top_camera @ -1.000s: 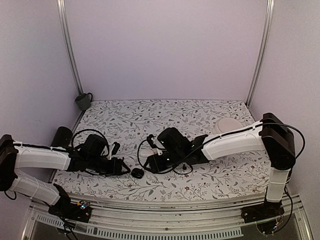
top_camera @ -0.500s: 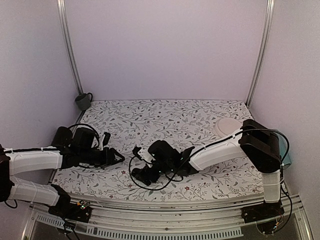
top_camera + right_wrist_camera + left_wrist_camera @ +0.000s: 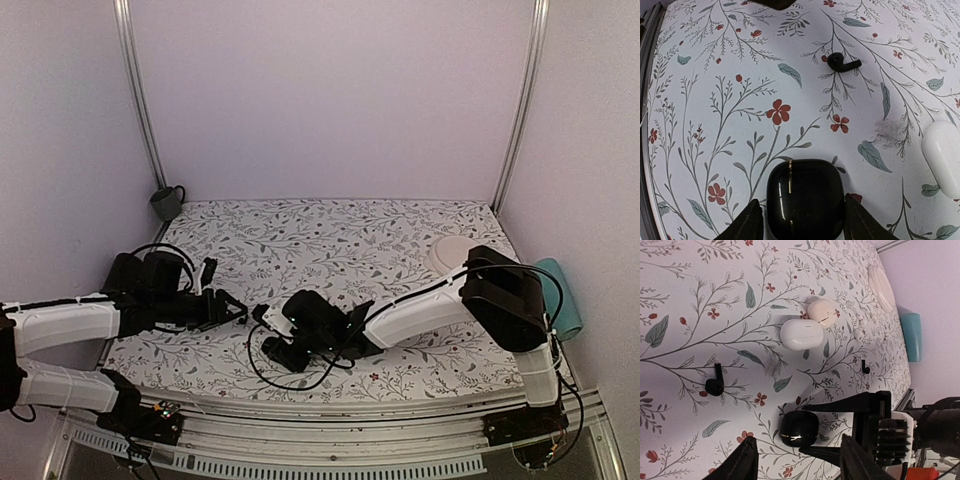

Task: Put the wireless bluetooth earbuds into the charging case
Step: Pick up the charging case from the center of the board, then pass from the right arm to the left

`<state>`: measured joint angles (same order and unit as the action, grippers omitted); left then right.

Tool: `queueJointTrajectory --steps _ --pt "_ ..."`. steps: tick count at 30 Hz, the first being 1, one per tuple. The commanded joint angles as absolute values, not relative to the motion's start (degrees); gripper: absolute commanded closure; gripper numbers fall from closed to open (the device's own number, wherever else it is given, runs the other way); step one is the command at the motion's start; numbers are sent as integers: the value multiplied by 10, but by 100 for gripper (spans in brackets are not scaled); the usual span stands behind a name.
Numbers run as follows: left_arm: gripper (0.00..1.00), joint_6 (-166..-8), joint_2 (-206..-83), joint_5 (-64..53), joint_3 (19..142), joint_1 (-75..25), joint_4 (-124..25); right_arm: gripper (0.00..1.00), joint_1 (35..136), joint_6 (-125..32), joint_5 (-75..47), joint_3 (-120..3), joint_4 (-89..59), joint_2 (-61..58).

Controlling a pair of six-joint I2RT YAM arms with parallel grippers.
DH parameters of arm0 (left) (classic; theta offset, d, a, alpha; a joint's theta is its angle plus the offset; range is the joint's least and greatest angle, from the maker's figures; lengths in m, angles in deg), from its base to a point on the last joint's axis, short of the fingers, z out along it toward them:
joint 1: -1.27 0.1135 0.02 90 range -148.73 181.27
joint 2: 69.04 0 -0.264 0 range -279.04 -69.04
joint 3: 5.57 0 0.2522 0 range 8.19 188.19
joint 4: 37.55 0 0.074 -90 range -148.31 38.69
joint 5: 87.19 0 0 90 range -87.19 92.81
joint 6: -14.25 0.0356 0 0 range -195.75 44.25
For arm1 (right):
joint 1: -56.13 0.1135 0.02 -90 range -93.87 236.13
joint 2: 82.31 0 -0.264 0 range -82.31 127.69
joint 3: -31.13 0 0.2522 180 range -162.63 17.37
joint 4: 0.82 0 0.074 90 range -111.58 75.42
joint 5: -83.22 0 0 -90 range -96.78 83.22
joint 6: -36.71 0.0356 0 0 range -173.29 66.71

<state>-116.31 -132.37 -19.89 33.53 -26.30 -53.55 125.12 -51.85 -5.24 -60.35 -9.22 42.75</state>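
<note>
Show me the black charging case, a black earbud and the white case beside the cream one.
black charging case point(image 3: 805, 200), right wrist view, lid centre.
black earbud point(image 3: 836, 60), right wrist view, its bulb.
white case point(image 3: 801, 334), left wrist view, top centre.

On the worktop point(image 3: 400, 215), the case point(image 3: 799, 428) lies near the front edge, held between the fingers of the right tool point(image 3: 801, 200). One earbud point(image 3: 715, 385) lies to its left, slightly farther back. The other earbud point(image 3: 866, 368) lies to its right. Two other cases point(image 3: 801, 334) sit side by side behind it. A dish point(image 3: 882, 287) lies at the back right, and a cup point(image 3: 167, 202) is at the back-left corner.
</note>
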Motion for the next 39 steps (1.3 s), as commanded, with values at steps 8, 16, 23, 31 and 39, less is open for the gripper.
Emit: queueJointTrajectory --steps 8,16,23,31,39 --pt "42 -1144 -1311 -259 338 -255 -425 62 1171 -425 -195 -531 -53 336" --pt "36 -1078 -1263 -262 316 -284 -261 63 1077 -311 -460 -488 -12 246" --pt "36 -880 -1242 -240 308 -378 -108 61 1030 -179 -634 -461 33 170" --pt "36 -693 -1279 -260 343 -469 -114 58 1029 -59 -713 -440 101 111" --pt "33 -609 -1340 -241 397 -508 -101 57 1031 24 -754 -429 134 92"
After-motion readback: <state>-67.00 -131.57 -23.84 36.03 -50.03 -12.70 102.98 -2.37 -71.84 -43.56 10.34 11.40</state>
